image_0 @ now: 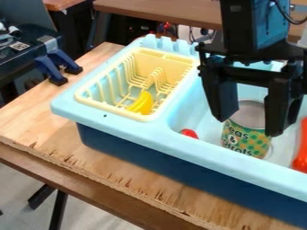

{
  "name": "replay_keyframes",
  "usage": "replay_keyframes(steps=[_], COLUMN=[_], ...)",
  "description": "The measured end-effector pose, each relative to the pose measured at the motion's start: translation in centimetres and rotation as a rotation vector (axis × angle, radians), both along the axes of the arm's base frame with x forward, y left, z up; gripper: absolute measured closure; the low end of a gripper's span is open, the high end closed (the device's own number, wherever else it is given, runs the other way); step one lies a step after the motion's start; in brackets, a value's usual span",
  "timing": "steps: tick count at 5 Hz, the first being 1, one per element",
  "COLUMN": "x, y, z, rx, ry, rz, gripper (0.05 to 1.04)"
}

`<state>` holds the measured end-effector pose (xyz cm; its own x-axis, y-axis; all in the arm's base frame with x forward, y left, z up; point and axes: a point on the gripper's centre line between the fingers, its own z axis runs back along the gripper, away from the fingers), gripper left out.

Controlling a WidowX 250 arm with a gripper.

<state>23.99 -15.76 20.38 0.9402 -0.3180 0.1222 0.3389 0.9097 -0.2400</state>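
Hanging over the basin at the right of a toy sink, the black end effector [249, 127] points downward, its two fingers spread wide apart. Between and just behind them, as the camera sees it, is a tin can [243, 141] with a green and yellow patterned label and a bare grey top. The can stands in the light blue basin; whether either finger touches it cannot be told from this angle. At the right edge, beside the can, is a glossy orange-red object [302, 150], partly cut off. A small red object [189, 133] peeks over the basin's near rim, left of the can. On the sink's left side sits a pale yellow dish rack [114, 108] with upright prongs, holding a curved yellow toy banana [142, 103]. The toy sink [159, 134] has a light blue top and a dark blue lower body, and rests on a wooden table [36, 121] with a rough, splintered front edge. At upper left is dark equipment [18, 54] with two blue, black-tipped pieces [54, 67].
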Motion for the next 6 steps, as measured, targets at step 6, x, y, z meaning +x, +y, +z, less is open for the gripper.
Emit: replay_keyframes(steps=[6], x=[8.2], y=[-0.9], z=[-4.3], rx=[0.063], ry=[-0.251], rz=[0.289], gripper=[0.083])
